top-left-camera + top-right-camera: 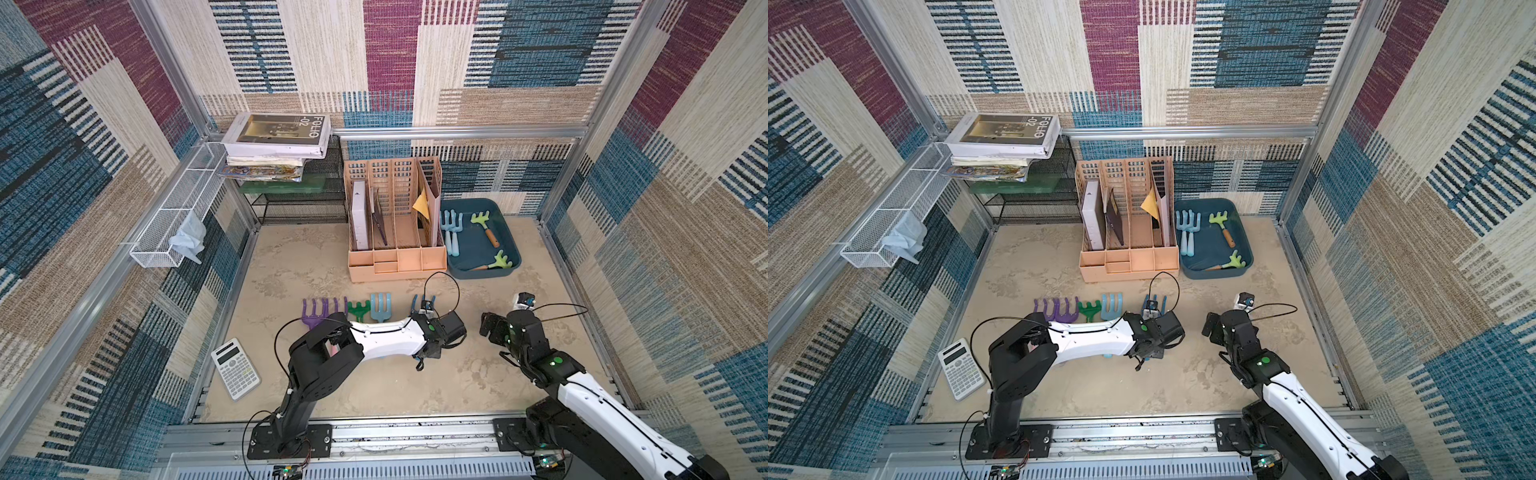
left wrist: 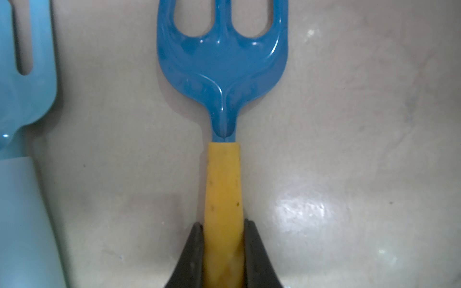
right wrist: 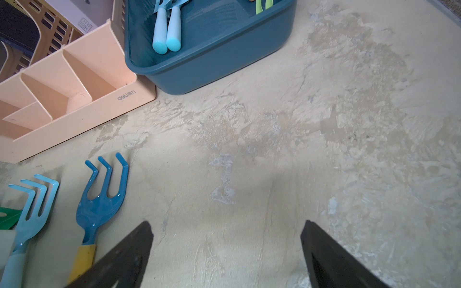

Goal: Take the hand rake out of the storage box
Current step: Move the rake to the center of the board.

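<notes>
- Five rakes lie in a row on the table (image 1: 324, 266), outside the box: two purple rakes (image 1: 319, 312), a green rake (image 1: 358, 309), a light blue rake (image 1: 380, 306) and a dark blue rake (image 3: 99, 207).
- The storage box (image 3: 224, 69), at the back just beside the peach organiser (image 1: 395, 262), holds a pale blue pair (image 1: 451, 226) and two lime rakes (image 1: 484, 224). The job looks partly done, with these left.
- The left arm stretches low across the table. The left gripper (image 2: 222, 227) is clamped on the dark blue rake's yellow handle, and the rake lies flat.
- The right arm is bent and faces the box. The right gripper (image 3: 227, 222) hangs empty over bare table, jaws wide apart.
</notes>
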### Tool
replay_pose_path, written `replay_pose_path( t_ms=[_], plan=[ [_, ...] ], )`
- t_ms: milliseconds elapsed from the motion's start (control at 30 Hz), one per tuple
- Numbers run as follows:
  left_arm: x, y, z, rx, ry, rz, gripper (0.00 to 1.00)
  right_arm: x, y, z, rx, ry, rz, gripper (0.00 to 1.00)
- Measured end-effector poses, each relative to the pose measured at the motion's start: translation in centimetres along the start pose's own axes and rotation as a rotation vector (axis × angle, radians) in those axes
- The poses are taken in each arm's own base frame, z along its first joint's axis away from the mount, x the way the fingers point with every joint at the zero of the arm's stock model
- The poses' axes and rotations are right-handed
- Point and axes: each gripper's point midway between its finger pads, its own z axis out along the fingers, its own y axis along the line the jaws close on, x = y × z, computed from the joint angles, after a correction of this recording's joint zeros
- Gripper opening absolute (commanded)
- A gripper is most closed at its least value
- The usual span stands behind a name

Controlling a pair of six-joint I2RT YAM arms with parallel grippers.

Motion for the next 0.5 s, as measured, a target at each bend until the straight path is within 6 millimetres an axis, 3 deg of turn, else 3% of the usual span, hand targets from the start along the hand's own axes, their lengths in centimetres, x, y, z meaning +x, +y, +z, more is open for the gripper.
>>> replay_pose_path(
  t_ms=[367,500],
  plan=[
    [-1.7,3.0,0.8,-0.032,0.003,-0.107,0.12,0.1,0.4,0.0,-0.028,-0.001,0.003,0.96],
    [-2.1,3.8,0.9,-0.047,0.01,-0.135,0.2,0.0,0.6,0.0,-0.037,-0.008,0.007,0.96]
  ],
)
